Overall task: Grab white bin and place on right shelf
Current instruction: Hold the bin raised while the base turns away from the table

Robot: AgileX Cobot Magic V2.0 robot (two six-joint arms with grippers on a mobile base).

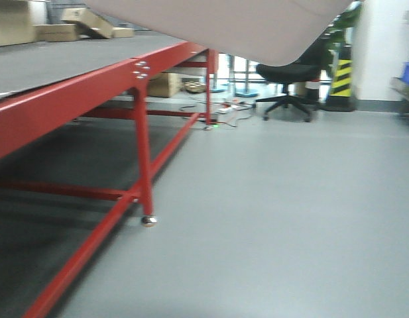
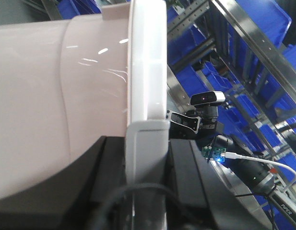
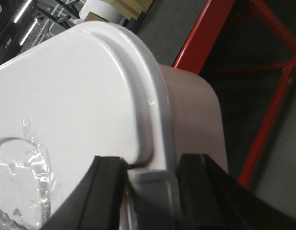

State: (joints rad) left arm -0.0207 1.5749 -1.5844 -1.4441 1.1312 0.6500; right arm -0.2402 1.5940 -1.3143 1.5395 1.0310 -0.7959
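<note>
Grey floor (image 1: 290, 199) and red table (image 1: 71, 99) below, bin (image 1: 257, 26) is riding high.
Left gripper (image 2: 145, 146) and right gripper (image 3: 150, 167) are each clamping an end tab of its lid rim, seemingly tight; blue crates (image 2: 265, 17) are showing behind.

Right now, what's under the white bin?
Front view: the white bin hangs in the air above grey floor, beside the red table; nothing touches its visible underside. Floor straight below it is out of frame.

Front cam low, faces fwd past red table (image 1: 71, 99) on left. L/R wrist cams v. close on white bin (image 2: 42, 96) rim, opposite ends; all share bin.
</note>
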